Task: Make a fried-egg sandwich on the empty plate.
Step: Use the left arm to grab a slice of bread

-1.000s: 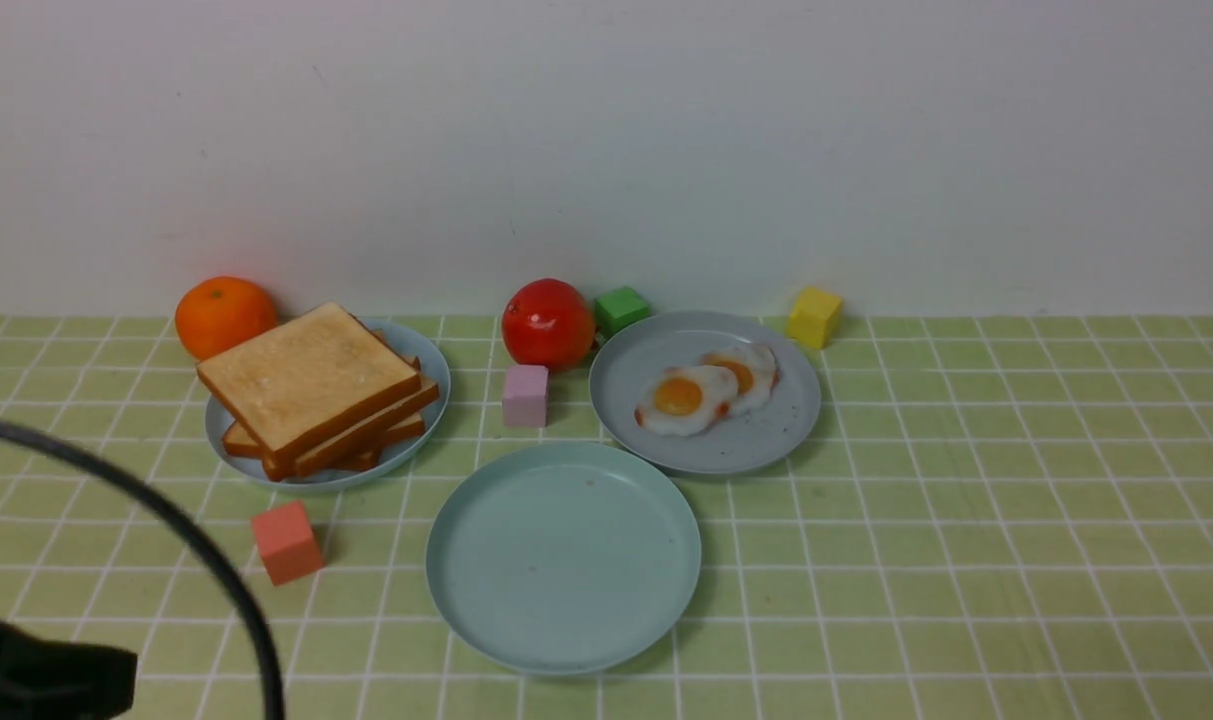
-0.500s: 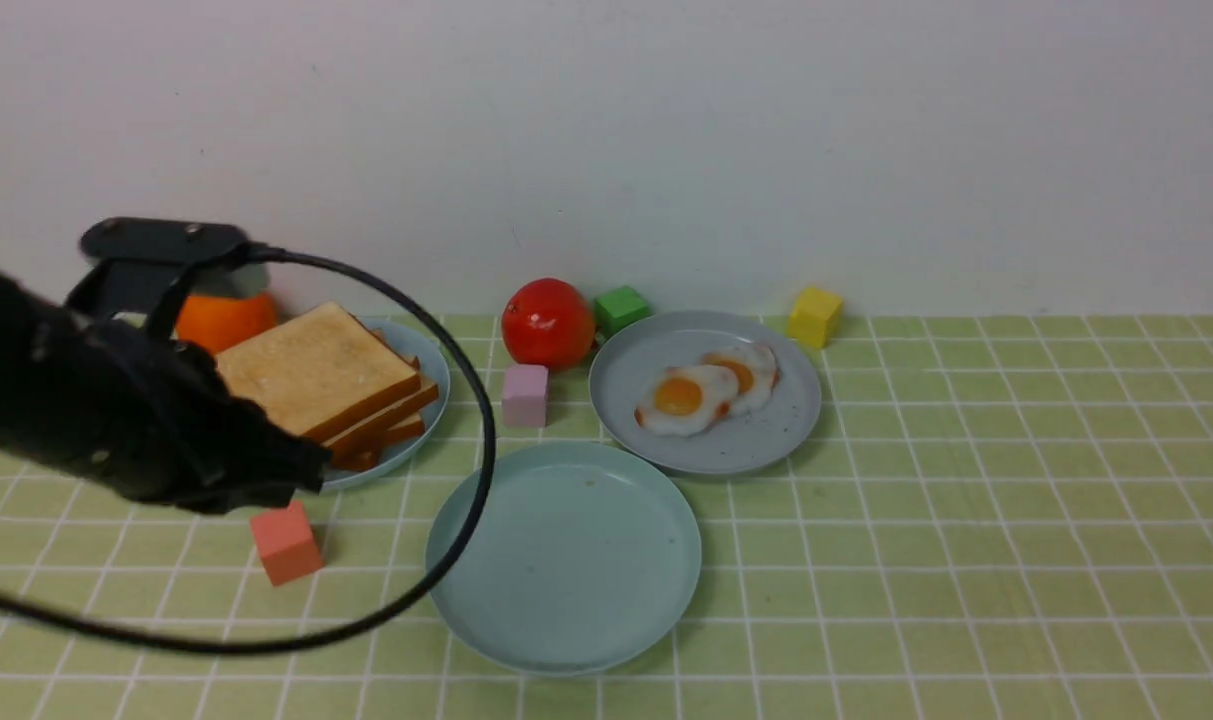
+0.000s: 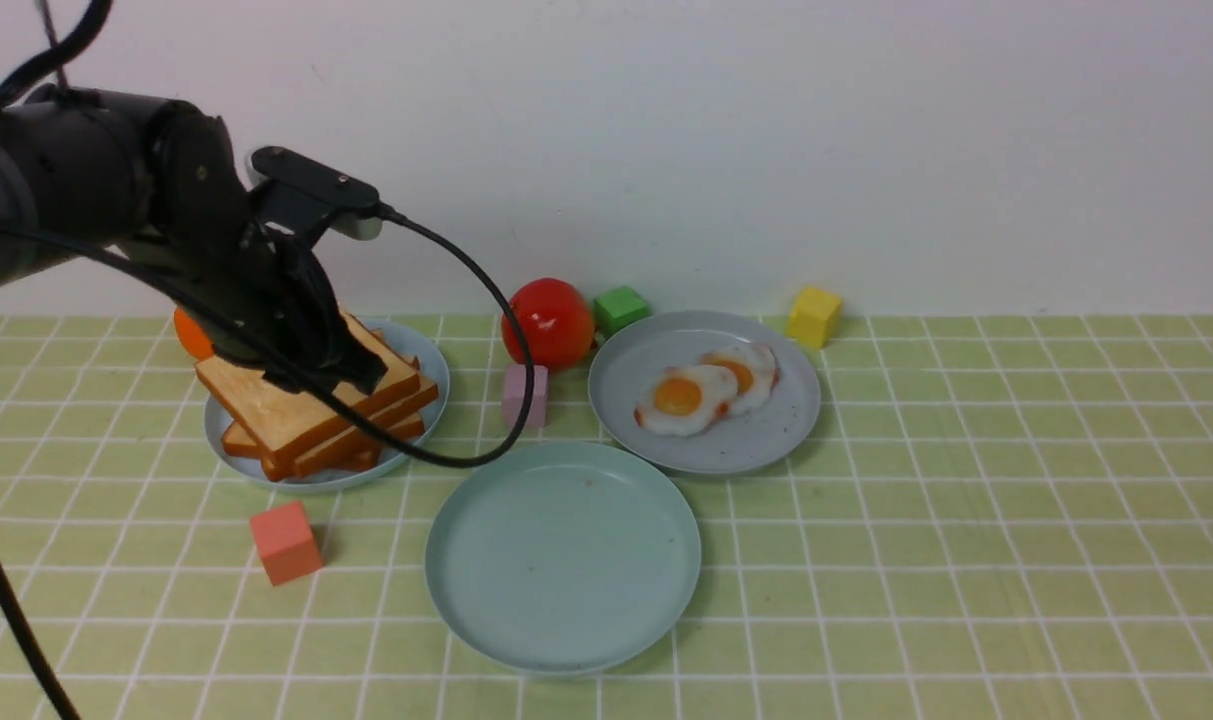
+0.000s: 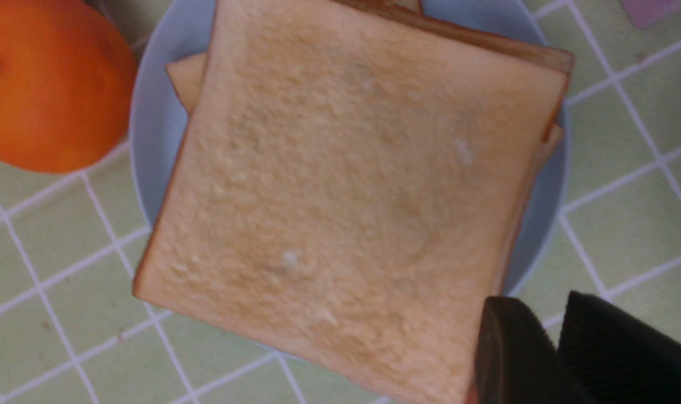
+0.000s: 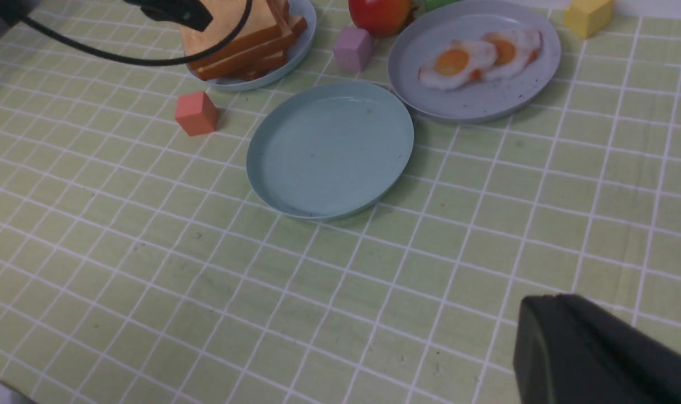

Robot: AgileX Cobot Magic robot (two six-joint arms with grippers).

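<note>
Three round, low-rimmed plastic plates sit on the tabletop, a green cloth ruled in white squares. The teal plate, nearest me and central, is smooth and bare. Behind it to the left, a grey-blue plate carries the toast stack. I count at least three square golden slices with darker crusts, fanned unevenly, and the top face is finely pitted like real crumb. Behind it to the right, a second grey-blue plate holds two fried eggs. They are flat, glossy white with orange yolks, and they overlap.

There are two round fruits. An orange with dimpled skin touches the toast plate's far left rim, and a shiny red tomato stands between the two grey-blue plates.

There are four matte cubes: salmon, pink, green and yellow.

My left end effector hangs directly over the top slice, trailing a black cable. Two dark fingertips show in the left wrist view, and the jaws stand partly open. Of the right end effector I see only a black edge over bare cloth, and it is shut.
</note>
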